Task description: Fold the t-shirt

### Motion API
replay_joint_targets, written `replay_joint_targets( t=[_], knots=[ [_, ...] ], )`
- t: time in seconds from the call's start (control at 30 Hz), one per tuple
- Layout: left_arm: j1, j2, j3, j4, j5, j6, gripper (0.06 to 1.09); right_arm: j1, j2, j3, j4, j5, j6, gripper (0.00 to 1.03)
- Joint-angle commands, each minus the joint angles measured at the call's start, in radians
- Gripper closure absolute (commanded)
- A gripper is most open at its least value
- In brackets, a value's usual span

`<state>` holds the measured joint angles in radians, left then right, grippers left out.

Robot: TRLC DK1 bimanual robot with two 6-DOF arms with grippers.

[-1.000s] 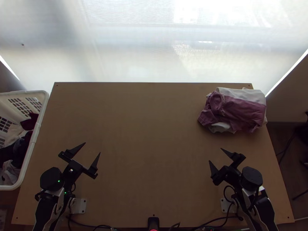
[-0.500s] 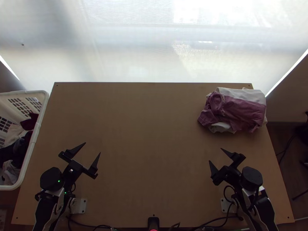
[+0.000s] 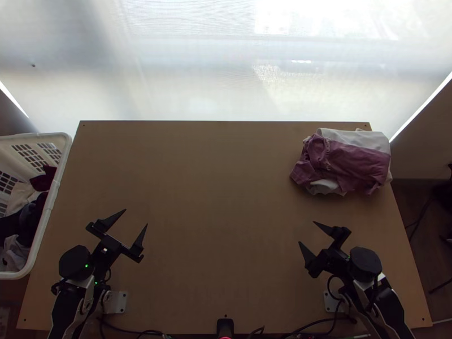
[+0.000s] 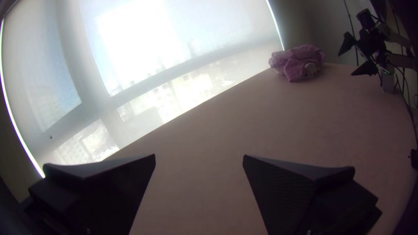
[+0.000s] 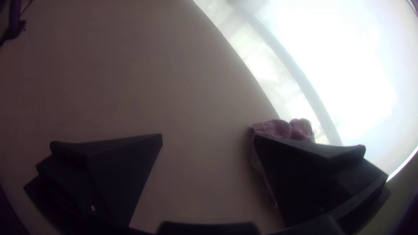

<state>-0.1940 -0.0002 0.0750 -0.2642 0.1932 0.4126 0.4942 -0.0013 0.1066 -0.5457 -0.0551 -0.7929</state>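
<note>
In the top view a bunched pile of pink and white cloth (image 3: 353, 161) lies at the table's far right corner; whether it is one garment I cannot tell. My left gripper (image 3: 136, 217) stands open at the table's near left, nothing between its fingers. My right gripper (image 3: 307, 233) is open at the near right, nearer me than the cloth and apart from it. In the left wrist view my left gripper (image 4: 199, 156) is spread wide, with the pink cloth (image 4: 300, 62) far off. The right wrist view has my right gripper (image 5: 208, 135) open, one finger partly covering the pink cloth (image 5: 278, 127).
A white basket (image 3: 55, 186) with several dark and light clothes stands at the table's left edge. Bare wooden table (image 3: 220, 209) stretches between the arms. A bright blind (image 3: 214, 68) hangs beyond the far edge. Cables (image 3: 316, 323) run along the near edge.
My right gripper has shifted slightly left, toward the middle of the table, and stays open. The left arm and the cloth have not moved.
</note>
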Motion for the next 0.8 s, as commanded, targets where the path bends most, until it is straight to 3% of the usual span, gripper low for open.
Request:
replay_joint_targets(
  t=[0.0, 0.43, 0.47, 0.53, 0.57, 0.77],
  knots=[
    [0.001, 0.0, 0.0, 0.0, 0.0, 0.0, 0.11, 0.099, 0.0, 0.001, -0.01, -0.005, 0.0, 0.05],
    [-0.009, 0.0, 0.0, -0.001, 0.018, 0.0, 0.11, 0.141, 0.0, 0.002, -0.017, -0.006, -0.014, 0.05],
    [-0.01, 0.0, 0.0, -0.003, 0.026, 0.0, 0.11, 0.155, -0.002, 0.002, -0.039, -0.005, -0.035, 0.05],
    [-0.016, 0.0, 0.0, -0.003, 0.028, 0.0, 0.11, 0.195, -0.002, 0.008, -0.145, -0.006, -0.259, 0.05],
    [-0.021, 0.0, 0.0, -0.003, 0.028, 0.0, 0.11, 0.225, -0.002, 0.011, -0.178, -0.006, -0.33, 0.05],
    [-0.055, 0.0, 0.002, -0.013, 0.106, -0.005, 0.11, 0.257, -0.002, 0.011, -0.181, -0.005, -0.322, 0.05]
  ],
)
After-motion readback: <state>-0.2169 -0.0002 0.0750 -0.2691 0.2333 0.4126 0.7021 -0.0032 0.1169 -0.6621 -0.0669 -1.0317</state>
